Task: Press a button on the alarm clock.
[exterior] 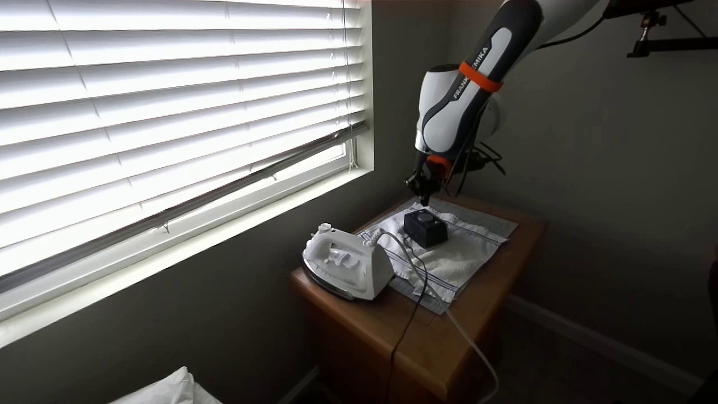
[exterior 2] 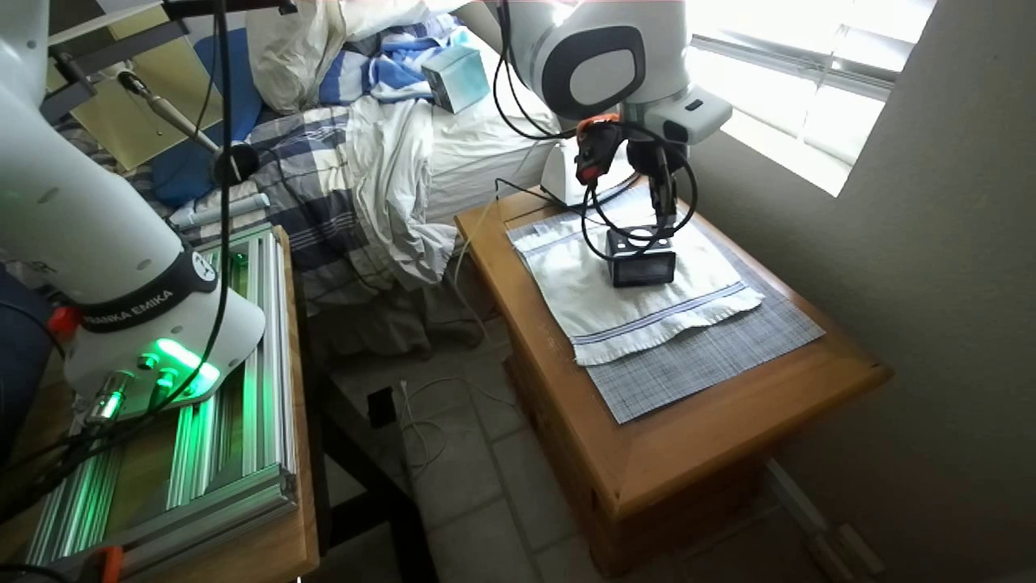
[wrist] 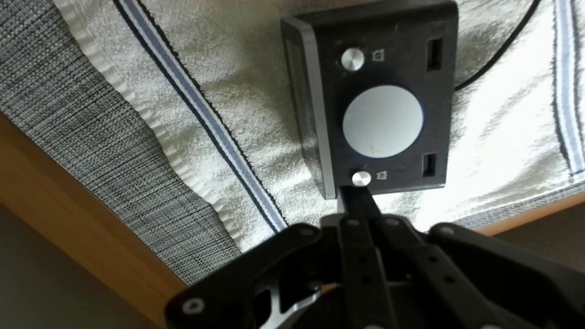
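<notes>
blinds (exterior: 179,92) overexposed | wall (exterior: 589,151) dim | robot base (exterior 2: 166,348) glowing green | end effector (wrist: 358,196) soft, perhaps defocused

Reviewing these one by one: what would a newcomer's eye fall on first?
Probably the bright blinds at upper left in an exterior view, or the green glow on the robot's base, at the left in an exterior view. In the wrist view, the large pale disc on the alarm clock stands out near the centre, closed gripper lower in frame.

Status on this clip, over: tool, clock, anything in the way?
Tool shut, close by one small button; contact unclear. Clock upright on towel. Iron off to one side, seemingly not in the way.
</notes>
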Controlling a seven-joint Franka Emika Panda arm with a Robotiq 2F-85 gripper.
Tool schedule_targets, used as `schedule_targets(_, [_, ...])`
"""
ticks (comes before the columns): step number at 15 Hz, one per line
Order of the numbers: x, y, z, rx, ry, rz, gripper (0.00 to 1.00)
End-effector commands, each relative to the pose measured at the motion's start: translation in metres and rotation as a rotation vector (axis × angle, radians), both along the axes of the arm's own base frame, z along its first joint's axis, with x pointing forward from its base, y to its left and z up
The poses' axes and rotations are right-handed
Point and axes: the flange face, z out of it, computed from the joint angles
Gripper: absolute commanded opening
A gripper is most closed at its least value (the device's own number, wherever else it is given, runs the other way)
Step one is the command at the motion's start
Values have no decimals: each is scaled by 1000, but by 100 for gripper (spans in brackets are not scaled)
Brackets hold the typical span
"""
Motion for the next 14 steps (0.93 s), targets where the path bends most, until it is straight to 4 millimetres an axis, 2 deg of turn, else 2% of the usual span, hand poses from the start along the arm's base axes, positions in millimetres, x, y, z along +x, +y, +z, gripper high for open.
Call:
schedule_targets(1, [10,2,-8,-28,28,-19,0])
schedule_targets(14, [18,3,-18,-49,56,-46,0])
